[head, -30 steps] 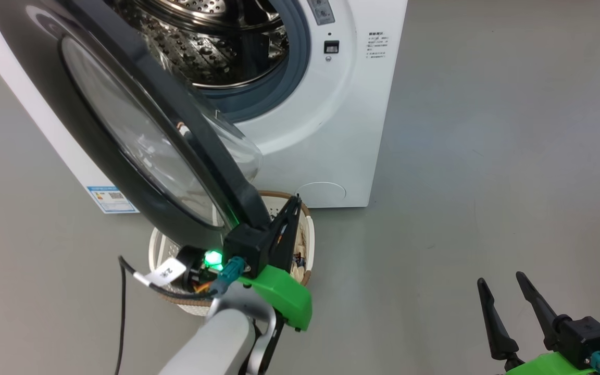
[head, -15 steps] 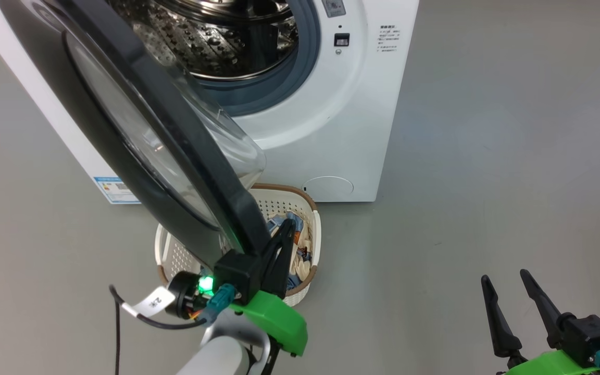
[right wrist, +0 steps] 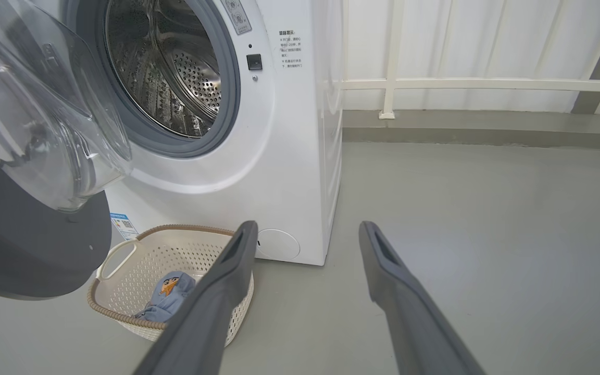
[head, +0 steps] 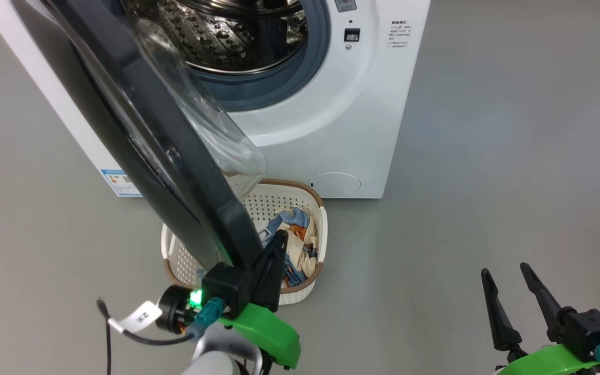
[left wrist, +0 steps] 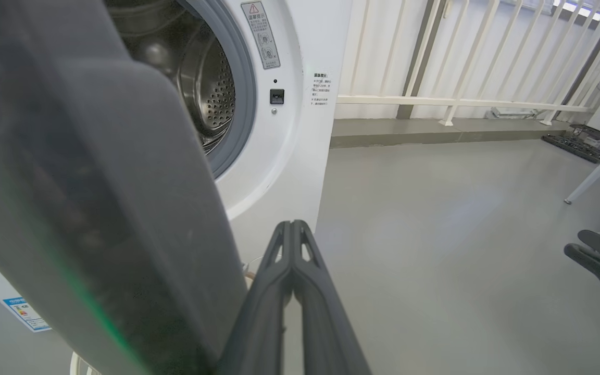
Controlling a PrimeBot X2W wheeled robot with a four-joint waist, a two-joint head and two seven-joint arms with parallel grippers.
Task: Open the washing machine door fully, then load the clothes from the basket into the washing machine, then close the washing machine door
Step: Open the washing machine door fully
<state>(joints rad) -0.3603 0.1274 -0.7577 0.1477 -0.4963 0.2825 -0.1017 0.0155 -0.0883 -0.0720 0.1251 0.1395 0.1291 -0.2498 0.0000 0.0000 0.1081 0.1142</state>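
Note:
The white washing machine point(head: 331, 120) stands at the top with its steel drum exposed. Its black washing machine door point(head: 138, 120) hangs wide, swung out toward me, glass bowl facing the drum. My left gripper point(head: 280, 235) is shut with nothing between its fingers, which press against the door's lower free edge on the inner side. Just beyond it on the floor is the cream basket point(head: 323, 221), holding the blue and cream clothes point(head: 292, 234). My right gripper point(head: 504, 270) is open and empty at the lower right, well away from the machine.
Bare grey floor spreads to the right of the machine. A white railing point(left wrist: 461, 99) and wall run behind it. A dark cable point(head: 123, 330) trails from my left wrist. The open door overhangs the basket's left part.
The door has swung wider with my left gripper drawing back along its edge. More of the basket and clothes shows. The camera has shifted; my right gripper has stayed put.

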